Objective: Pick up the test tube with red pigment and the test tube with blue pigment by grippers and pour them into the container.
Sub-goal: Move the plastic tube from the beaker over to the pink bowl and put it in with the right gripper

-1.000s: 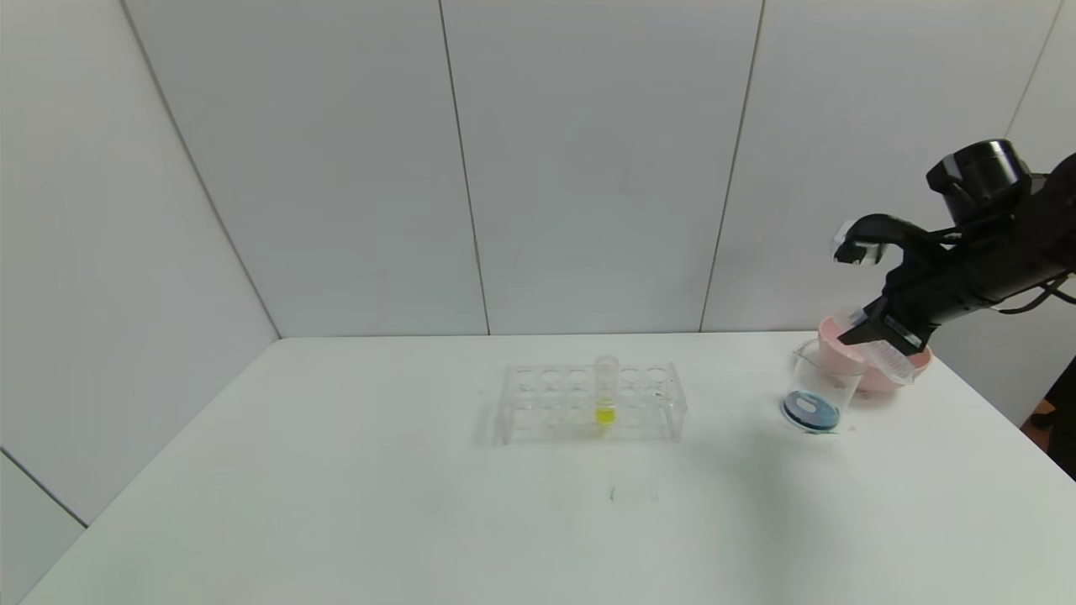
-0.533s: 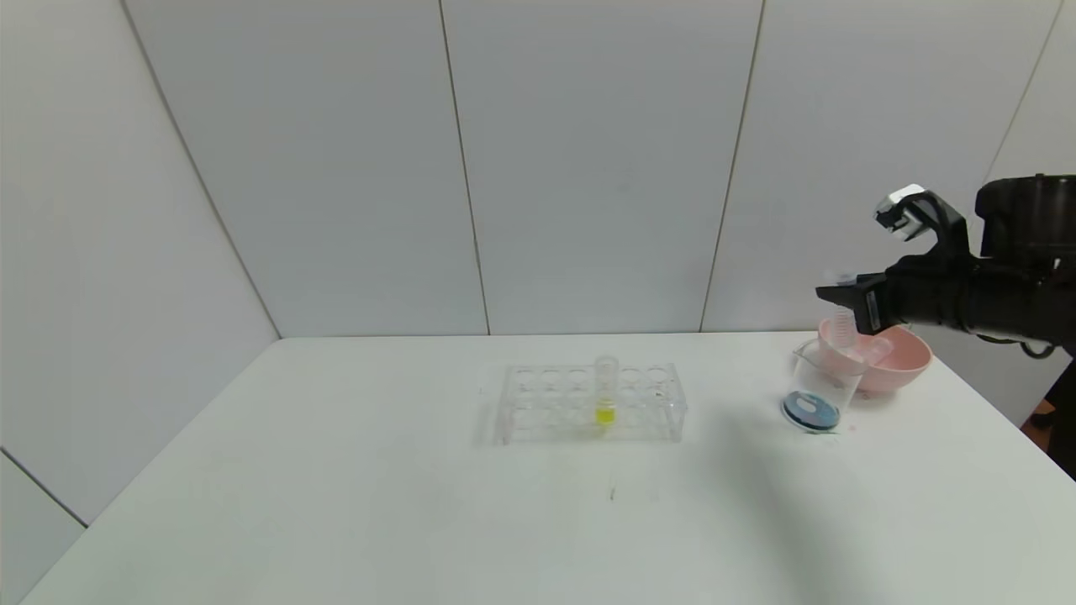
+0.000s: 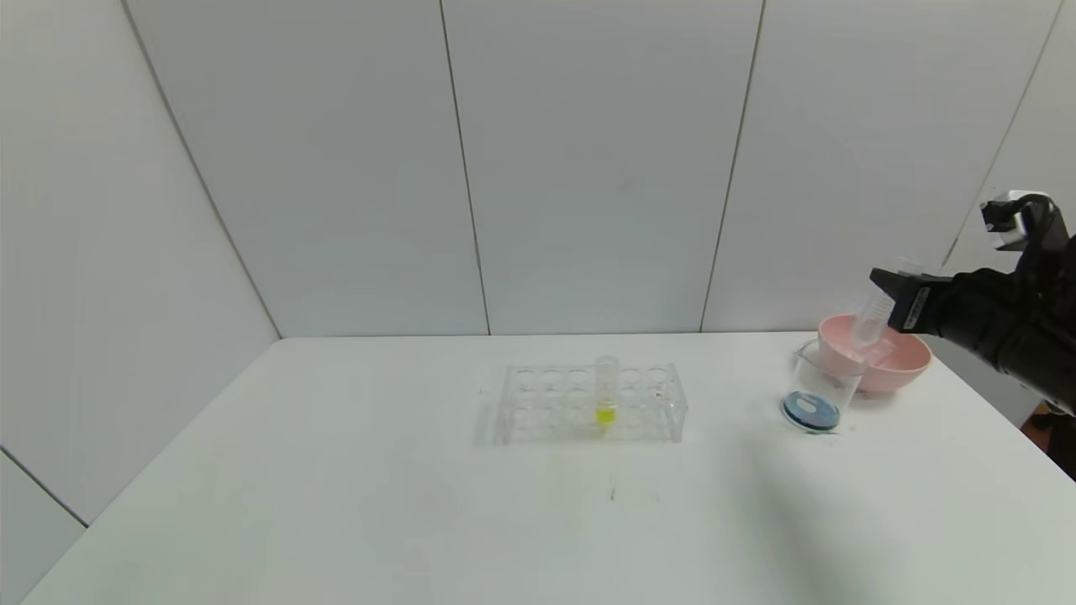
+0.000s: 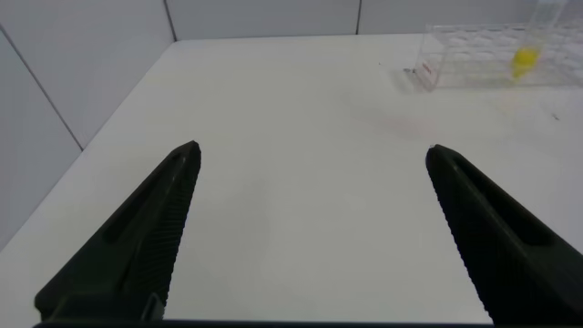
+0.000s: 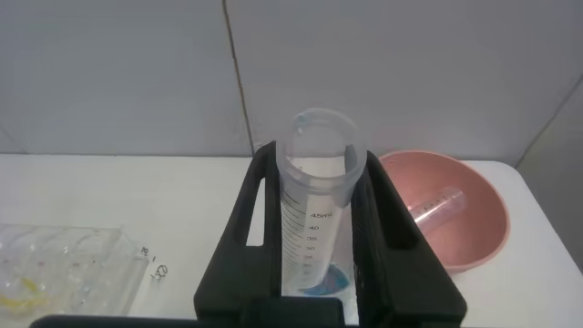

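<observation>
My right gripper (image 3: 884,284) is shut on a clear graduated test tube (image 3: 871,319) that looks empty. It holds the tube nearly upright, mouth up, above the near rim of the pink bowl and just behind the container. The right wrist view shows the tube (image 5: 315,205) clamped between the fingers of the right gripper (image 5: 314,157). The container (image 3: 820,380), a small glass beaker, holds a shallow layer of blue liquid. No tube with red or blue liquid shows. My left gripper (image 4: 311,150) is open and empty over bare table, out of the head view.
A pink bowl (image 3: 906,361) stands behind the beaker with another empty tube (image 5: 435,206) lying in it. The clear tube rack (image 3: 588,405) sits mid-table with a tube of yellow liquid (image 3: 605,393). The table's right edge is close to the bowl.
My right gripper has swung up from a tilted pose over the beaker and moved right. The tube now stands nearly upright over the bowl's rim.
</observation>
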Controlling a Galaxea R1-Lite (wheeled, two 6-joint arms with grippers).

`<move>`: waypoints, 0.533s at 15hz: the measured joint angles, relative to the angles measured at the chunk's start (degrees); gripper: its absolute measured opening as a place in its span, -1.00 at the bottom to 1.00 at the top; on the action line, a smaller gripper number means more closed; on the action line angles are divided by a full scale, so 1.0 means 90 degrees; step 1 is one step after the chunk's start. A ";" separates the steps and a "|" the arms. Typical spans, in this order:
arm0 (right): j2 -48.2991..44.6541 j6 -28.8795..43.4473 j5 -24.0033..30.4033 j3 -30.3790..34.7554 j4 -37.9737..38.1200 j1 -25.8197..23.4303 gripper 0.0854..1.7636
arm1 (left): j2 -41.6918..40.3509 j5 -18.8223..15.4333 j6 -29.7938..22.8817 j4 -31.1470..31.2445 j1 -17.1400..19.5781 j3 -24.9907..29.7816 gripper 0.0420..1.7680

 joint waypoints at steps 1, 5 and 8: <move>-0.0015 -0.0027 0.0000 0.0098 -0.0034 -0.0049 -0.50 | 0.0000 0.0000 0.0000 0.0000 0.0000 0.0000 1.00; -0.0024 -0.0210 0.0047 0.0186 -0.0057 -0.0149 -0.50 | 0.0000 0.0000 0.0000 0.0003 0.0000 0.0000 1.00; 0.0070 -0.0419 0.0051 0.0153 -0.0070 -0.0287 -0.50 | 0.0000 0.0000 0.0000 0.0000 0.0000 0.0000 1.00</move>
